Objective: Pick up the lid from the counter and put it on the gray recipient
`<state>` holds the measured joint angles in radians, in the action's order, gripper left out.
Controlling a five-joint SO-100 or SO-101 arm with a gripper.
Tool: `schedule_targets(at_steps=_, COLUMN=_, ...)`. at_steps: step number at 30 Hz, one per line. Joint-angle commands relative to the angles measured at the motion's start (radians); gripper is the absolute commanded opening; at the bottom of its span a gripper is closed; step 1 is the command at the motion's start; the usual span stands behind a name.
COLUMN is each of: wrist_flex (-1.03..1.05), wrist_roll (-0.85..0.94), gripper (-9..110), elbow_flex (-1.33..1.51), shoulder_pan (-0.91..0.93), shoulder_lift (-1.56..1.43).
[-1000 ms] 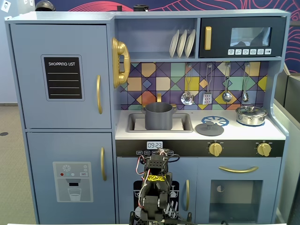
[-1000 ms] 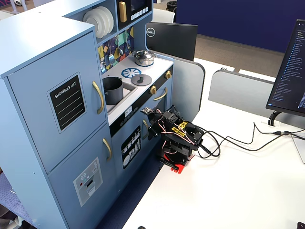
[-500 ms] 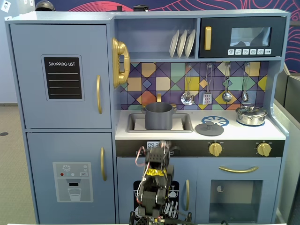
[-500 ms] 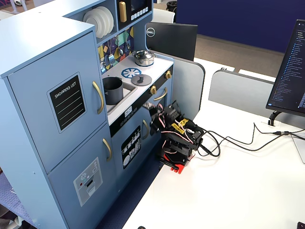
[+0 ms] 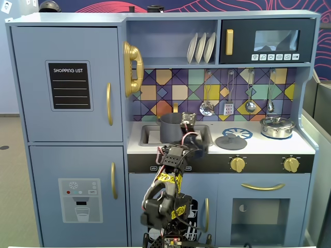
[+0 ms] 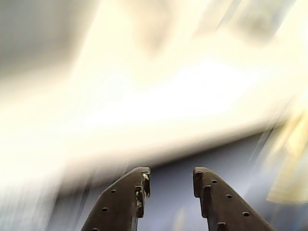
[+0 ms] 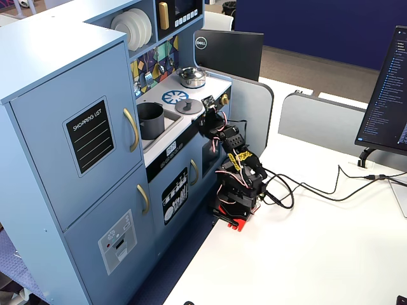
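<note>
Standing in the sink [image 5: 147, 135] toward the left of the counter [image 5: 258, 147] in a fixed view, the pot [image 5: 171, 127] is upright and matte dark gray, its mouth uncovered. In front of it the arm [image 5: 166, 199] rises from the table edge below, and the gripper [image 5: 188, 120] shows against the pot's right side; how near it really is to the pot cannot be judged from that view. To the right of the sink, the lid [image 5: 231, 141] lies flat on the counter with its knob up, apart from the gripper and partly overlapping the blue burner ring [image 5: 237, 133]. Farther right stands the steel pot [image 5: 277, 126] with its own shiny lid on.

From the side, in the other fixed view, the pot [image 7: 150, 120] sits in the sink at the left, the lid [image 7: 189, 105] lies beyond it on the counter, and the gripper [image 7: 208, 102] hangs just off the counter's front edge, beside the lid and not touching it. The steel pot [image 7: 191, 77] stands at the far end.

The wrist view is badly blurred, but the gripper [image 6: 169, 177] is plain at the bottom: its two dark fingers [image 6: 126, 199] stand moderately apart, with nothing between them.
</note>
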<state>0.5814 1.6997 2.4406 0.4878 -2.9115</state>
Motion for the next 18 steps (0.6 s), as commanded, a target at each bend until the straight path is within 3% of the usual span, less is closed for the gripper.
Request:
schedule_targets(at_steps=1, wrist_flex=-0.359, wrist_roll=-0.035, gripper=4, elbow_flex=0.021, shoulder_pan=0.097, shoulder_lift=0.117)
schedule_targets(at_steps=8, wrist_flex=-0.65, wrist_roll=-0.083, gripper=20, elbow_flex=0.086, shoulder_pan=0.155, shoulder_lift=0.27)
schedule_targets(at_steps=18, wrist_flex=-0.828, wrist_roll=-0.092, gripper=25, elbow_flex=0.021, shoulder_pan=0.163, shoulder_lift=0.479)
